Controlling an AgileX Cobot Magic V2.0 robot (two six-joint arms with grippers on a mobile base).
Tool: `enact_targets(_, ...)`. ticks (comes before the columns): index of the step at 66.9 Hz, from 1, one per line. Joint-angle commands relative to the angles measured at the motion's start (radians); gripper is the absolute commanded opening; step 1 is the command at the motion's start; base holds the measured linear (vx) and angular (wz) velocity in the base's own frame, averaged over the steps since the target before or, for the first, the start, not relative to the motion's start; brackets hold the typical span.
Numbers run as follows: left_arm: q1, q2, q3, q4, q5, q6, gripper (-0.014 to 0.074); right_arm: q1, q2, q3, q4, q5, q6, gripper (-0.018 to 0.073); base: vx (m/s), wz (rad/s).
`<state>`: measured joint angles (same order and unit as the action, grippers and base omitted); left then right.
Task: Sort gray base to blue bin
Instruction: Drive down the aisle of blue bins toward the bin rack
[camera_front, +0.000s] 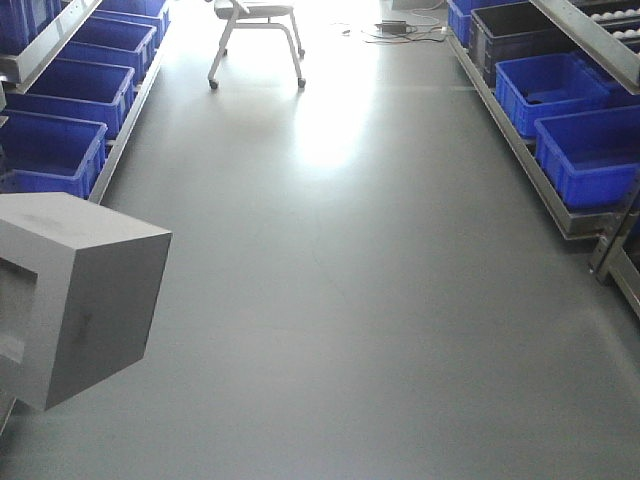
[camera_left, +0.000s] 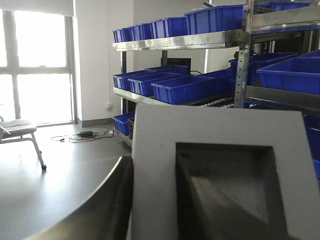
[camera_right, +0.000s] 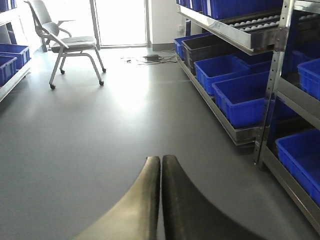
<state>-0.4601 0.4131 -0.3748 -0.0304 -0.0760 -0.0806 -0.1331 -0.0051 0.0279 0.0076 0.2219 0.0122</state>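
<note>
Clamped in the left gripper (camera_left: 154, 165), up above the smooth gray floor (camera_front: 380, 300): the gray base (camera_front: 80, 290), matte and cube-like, one finger outside its wall, the other inside the shallow square recess. Right gripper (camera_right: 161, 160) closed on nothing, curved fingers pressed together. On metal shelves (camera_left: 175, 42) at both sides, deep blue bins (camera_front: 590, 150) with thick rims, well apart from the base.

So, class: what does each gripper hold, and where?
The left gripper grips the gray base by one recess wall, a finger each side. The right gripper is shut, empty.
</note>
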Motion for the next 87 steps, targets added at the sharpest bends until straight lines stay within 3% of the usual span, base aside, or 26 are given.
enact_targets(1,-0.004,0.001,-0.032,-0.005,-0.110,-0.007,0.0002,-0.006,0.018,0.002,-0.008,-0.075,-0.012,-0.0005,0.40,0.06)
enact_targets(46,-0.004,0.001,-0.032,-0.005,-0.110,-0.007,0.0002,-0.006,0.018,0.002,-0.008,-0.075,-0.012,-0.0005,0.37,0.15)
enact_targets(87,-0.004,0.001,-0.032,-0.005,-0.110,-0.007,0.0002,-0.006,0.018,0.002,-0.008,-0.075,-0.012,-0.0005,0.26,0.72)
